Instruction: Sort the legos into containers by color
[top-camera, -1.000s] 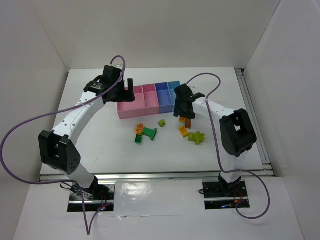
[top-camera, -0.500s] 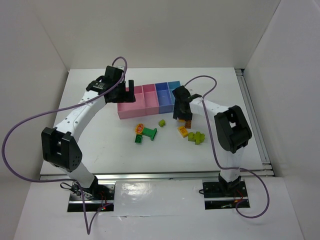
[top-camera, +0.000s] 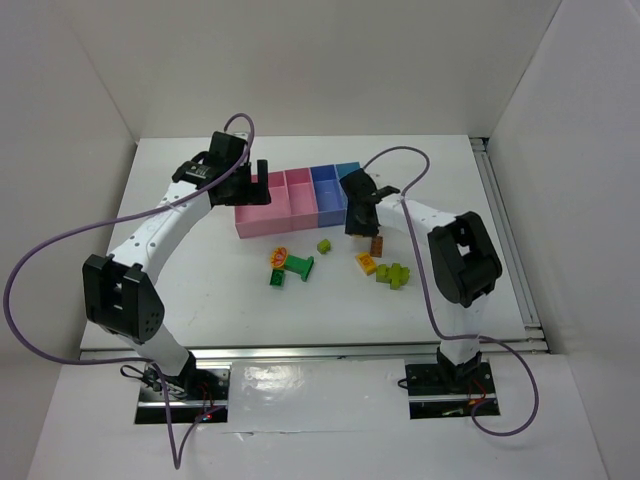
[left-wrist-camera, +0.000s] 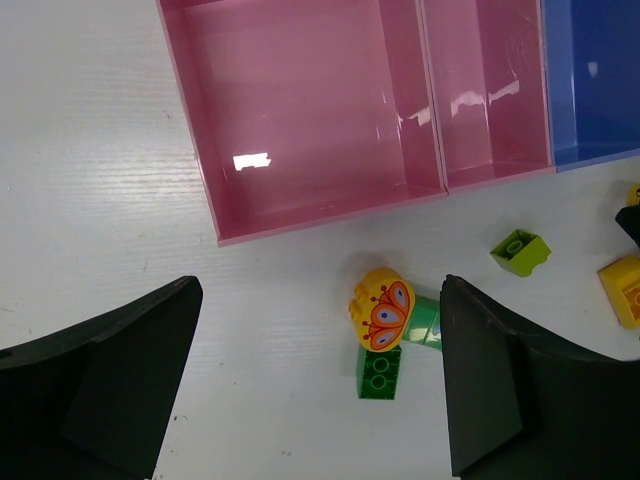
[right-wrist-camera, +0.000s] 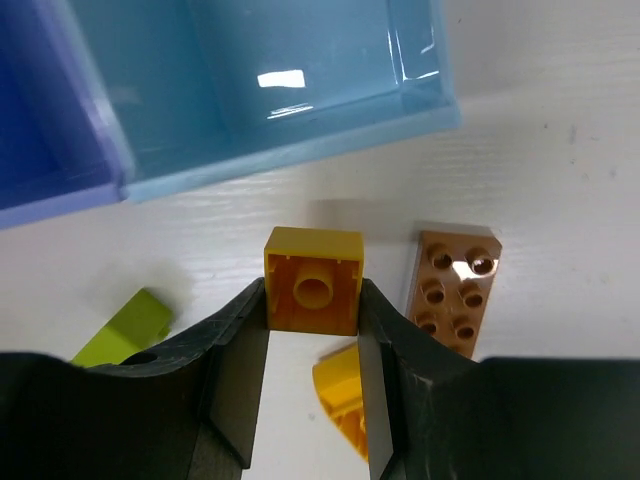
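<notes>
My right gripper (right-wrist-camera: 312, 300) is shut on a yellow lego (right-wrist-camera: 312, 280), hollow underside toward the camera, just in front of the light blue container (right-wrist-camera: 300, 140). An orange-brown lego (right-wrist-camera: 455, 290) lies right beside it, with another yellow piece (right-wrist-camera: 340, 390) below and a lime one (right-wrist-camera: 125, 330) to the left. In the top view the right gripper (top-camera: 358, 228) hangs by the light blue container (top-camera: 348, 175). My left gripper (left-wrist-camera: 320, 380) is open above the table near the wide pink container (left-wrist-camera: 200, 150), with a yellow butterfly lego (left-wrist-camera: 382, 308) and a dark green lego (left-wrist-camera: 379, 372) below it.
The narrow pink container (top-camera: 300, 195) and the blue-purple one (top-camera: 326, 190) sit between the wide pink and light blue ones. Loose on the table are a small lime lego (top-camera: 324, 245), a lime cluster (top-camera: 395, 274), a yellow lego (top-camera: 366, 263) and dark green legos (top-camera: 297, 267).
The right gripper's jaws have closed onto the yellow lego and it has shifted slightly left, uncovering the orange-brown lego. The left arm has barely moved.
</notes>
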